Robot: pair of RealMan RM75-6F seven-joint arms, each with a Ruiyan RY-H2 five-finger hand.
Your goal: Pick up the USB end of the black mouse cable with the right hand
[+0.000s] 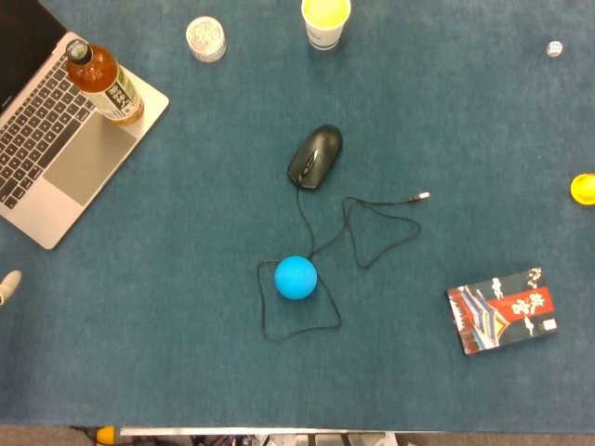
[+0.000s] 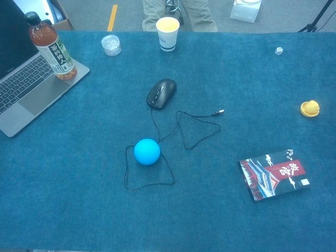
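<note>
One pale fingertip (image 1: 8, 283) shows at the table's left edge; neither hand's grip can be judged.
The right hand is out of sight. The black mouse (image 1: 315, 156) sits mid-table, its cable (image 1: 372, 243) looping past a blue ball (image 1: 296, 277); the USB plug (image 1: 420, 197) lies flat, pointing toward the right edge, untouched.

mouse: black mouse (image 1: 316, 156), flat on the blue counter (image 1: 483, 130)
cable: thin black cable (image 1: 358, 232), lying in loose loops (one encircles a blue ball (image 1: 296, 277))
USB end: metal-tipped USB end (image 1: 420, 197), right of mouse, lying free
</note>
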